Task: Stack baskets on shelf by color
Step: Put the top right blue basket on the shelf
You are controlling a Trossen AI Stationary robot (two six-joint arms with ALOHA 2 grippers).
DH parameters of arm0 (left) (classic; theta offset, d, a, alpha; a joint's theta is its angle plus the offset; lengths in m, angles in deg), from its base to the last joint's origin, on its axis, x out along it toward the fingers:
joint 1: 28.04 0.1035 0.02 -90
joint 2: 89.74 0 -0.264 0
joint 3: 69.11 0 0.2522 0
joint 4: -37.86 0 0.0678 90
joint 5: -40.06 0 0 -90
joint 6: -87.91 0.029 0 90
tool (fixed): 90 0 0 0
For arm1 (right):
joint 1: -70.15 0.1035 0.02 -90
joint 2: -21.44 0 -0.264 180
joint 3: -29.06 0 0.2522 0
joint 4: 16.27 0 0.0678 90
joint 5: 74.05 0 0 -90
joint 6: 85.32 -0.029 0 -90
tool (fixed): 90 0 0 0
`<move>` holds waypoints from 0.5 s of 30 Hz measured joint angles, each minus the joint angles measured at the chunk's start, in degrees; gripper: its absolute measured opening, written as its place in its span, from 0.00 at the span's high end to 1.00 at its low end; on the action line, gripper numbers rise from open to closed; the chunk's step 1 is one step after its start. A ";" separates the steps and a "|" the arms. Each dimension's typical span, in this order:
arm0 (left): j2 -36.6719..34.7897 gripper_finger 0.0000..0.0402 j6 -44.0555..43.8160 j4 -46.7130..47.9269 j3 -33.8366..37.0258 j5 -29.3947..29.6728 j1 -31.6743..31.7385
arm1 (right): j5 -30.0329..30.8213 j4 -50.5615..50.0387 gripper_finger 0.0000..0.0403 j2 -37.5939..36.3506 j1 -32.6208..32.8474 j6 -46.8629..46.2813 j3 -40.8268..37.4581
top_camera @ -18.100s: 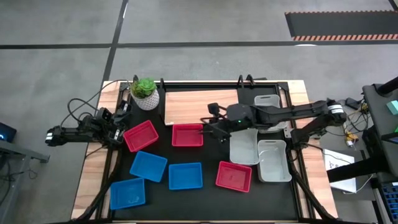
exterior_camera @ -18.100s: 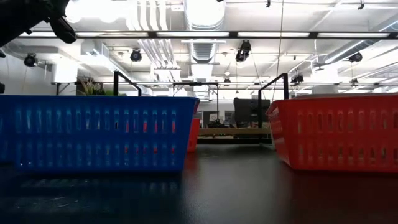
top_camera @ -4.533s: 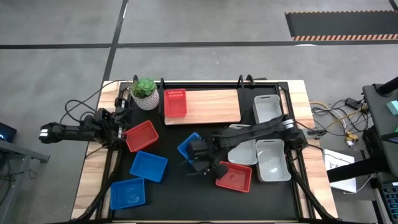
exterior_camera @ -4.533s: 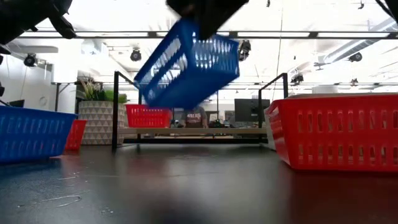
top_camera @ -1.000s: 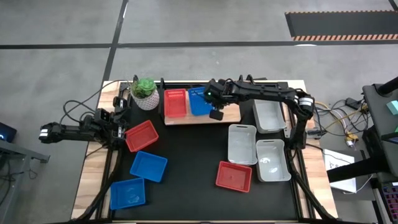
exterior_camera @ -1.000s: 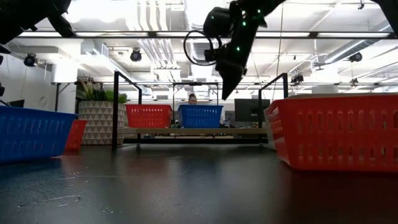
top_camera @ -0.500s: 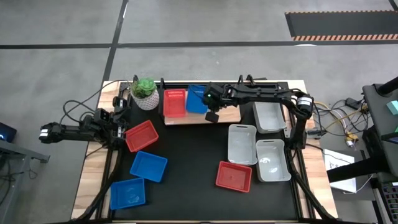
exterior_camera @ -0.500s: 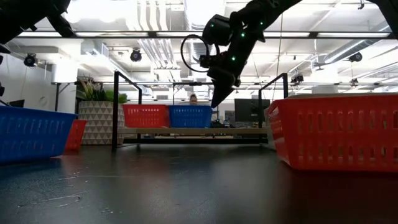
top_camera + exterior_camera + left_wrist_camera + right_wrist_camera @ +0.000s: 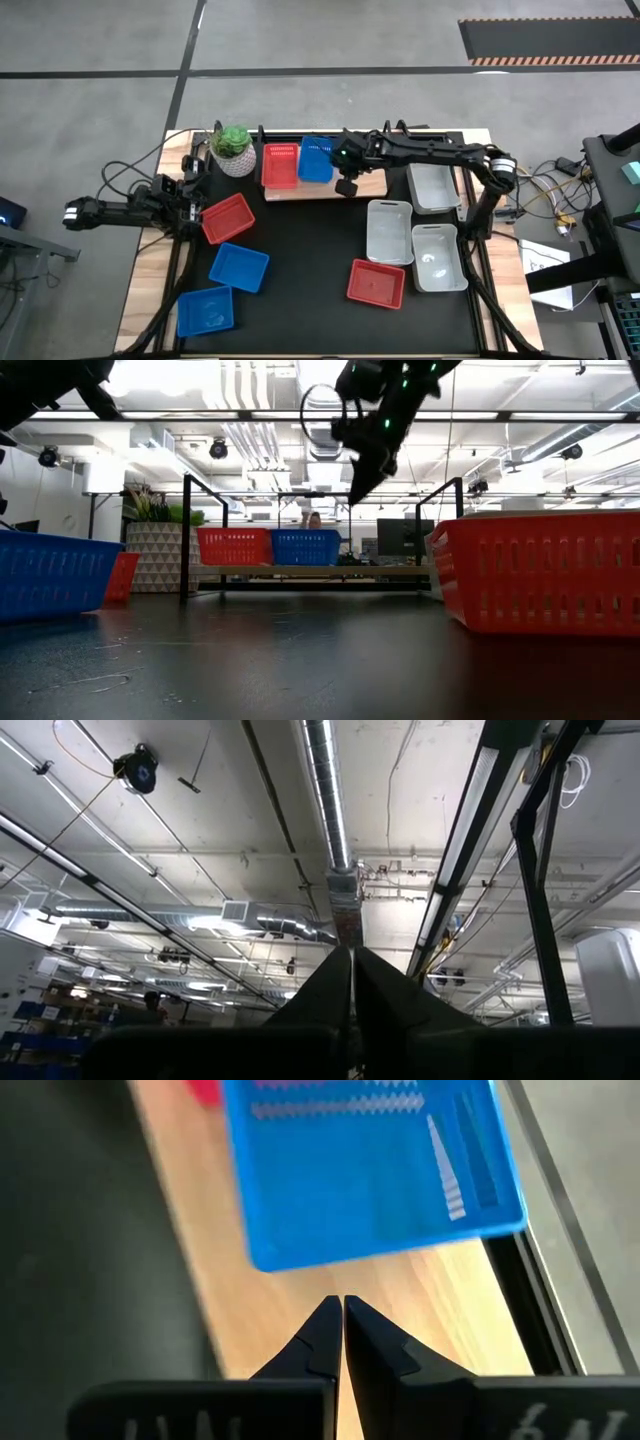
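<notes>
On the light-wood shelf [image 9: 365,172] a red basket [image 9: 281,165] and a blue basket [image 9: 316,160] stand side by side on their bases; the low view shows them as red [image 9: 237,546] and blue [image 9: 307,547]. My right gripper [image 9: 336,168] is shut. It hangs above the shelf just right of the blue basket [image 9: 370,1170], pointing slantwise down at the bare wood [image 9: 400,1330], clear of everything. In the low view it [image 9: 353,498] is well above the baskets. My left gripper [image 9: 192,190] waits shut at the table's left edge, pointing up toward the ceiling [image 9: 352,960].
Loose on the black tabletop lie a red basket [image 9: 228,218], two blue ones [image 9: 238,267] [image 9: 205,311], another red [image 9: 377,283] and three whitish ones [image 9: 391,232] [image 9: 440,257] [image 9: 432,185]. A potted plant [image 9: 233,148] stands left of the shelf.
My right gripper dipped and went toward the table's left, and the blue basket slid slightly left along the shelf until it stood right against the red one. The gripper has since risen and drawn back a little; the basket stays put.
</notes>
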 joint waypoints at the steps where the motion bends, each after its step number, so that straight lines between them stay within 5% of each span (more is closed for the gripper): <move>1: 0.05 1.00 0.00 0.02 0.00 0.00 0.00 | 0.00 0.15 0.98 -0.67 0.72 -0.22 -0.01; 10: 2.11 1.00 -0.07 0.01 -0.16 0.01 0.01 | 5.40 3.97 0.98 -4.17 9.53 -1.56 -1.20; 15: 2.67 1.00 -0.09 -0.69 -0.36 0.00 0.00 | 7.10 21.24 0.98 -2.72 11.13 0.75 -3.95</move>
